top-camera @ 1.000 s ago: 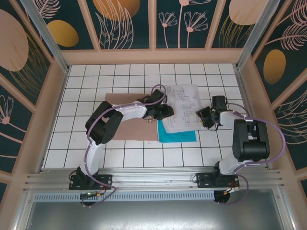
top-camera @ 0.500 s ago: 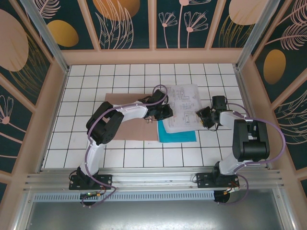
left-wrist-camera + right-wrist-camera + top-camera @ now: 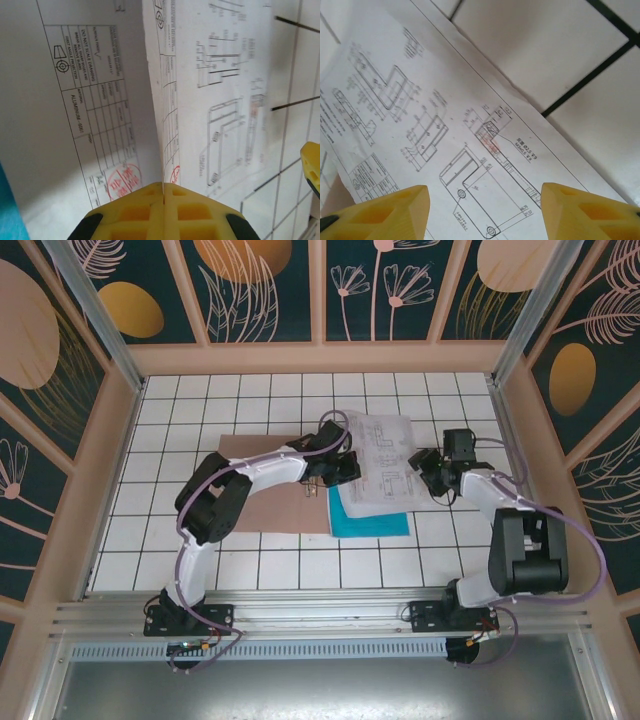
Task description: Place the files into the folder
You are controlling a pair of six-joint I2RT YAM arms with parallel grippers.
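White sheet (image 3: 385, 455): centre-right of tiled table (image 3: 200, 400), overlapping far part of teal sheet (image 3: 370, 523); left edge creased upward. Folder (image 3: 262, 512): flat, just left of both sheets. Left gripper (image 3: 163, 192): fingers clenched on white sheet's left edge. Right gripper (image 3: 482, 192): fingers released, spread above white sheet's right edge.

light: bright, even | shadows: soft | wrist views: slightly blurred
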